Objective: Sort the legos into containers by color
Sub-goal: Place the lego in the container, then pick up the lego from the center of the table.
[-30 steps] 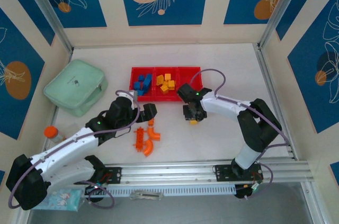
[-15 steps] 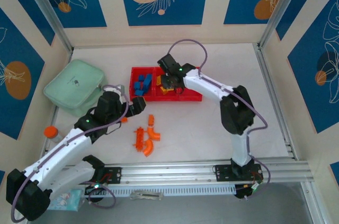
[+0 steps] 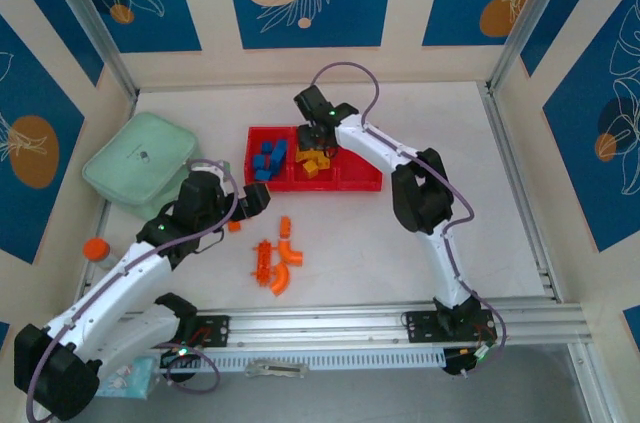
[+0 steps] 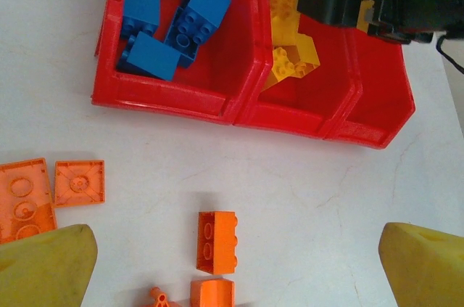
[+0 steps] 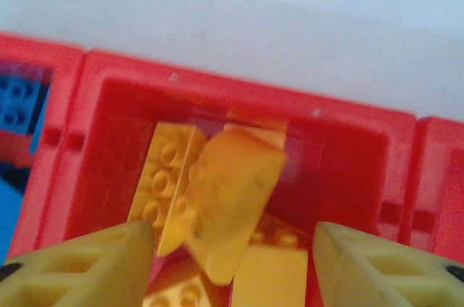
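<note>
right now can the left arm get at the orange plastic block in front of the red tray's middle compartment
Probably yes: the left gripper is open, and the orange plastic block lies uncovered on the table, in line between its fingers.

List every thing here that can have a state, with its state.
Left gripper: open, empty.
Right gripper: open, over middle compartment.
Mint-green case: lid shut.
Blue bricks: sorted, left compartment.
Yellow bricks: in middle compartment, one tilted.
Orange bricks: loose on table.
</note>
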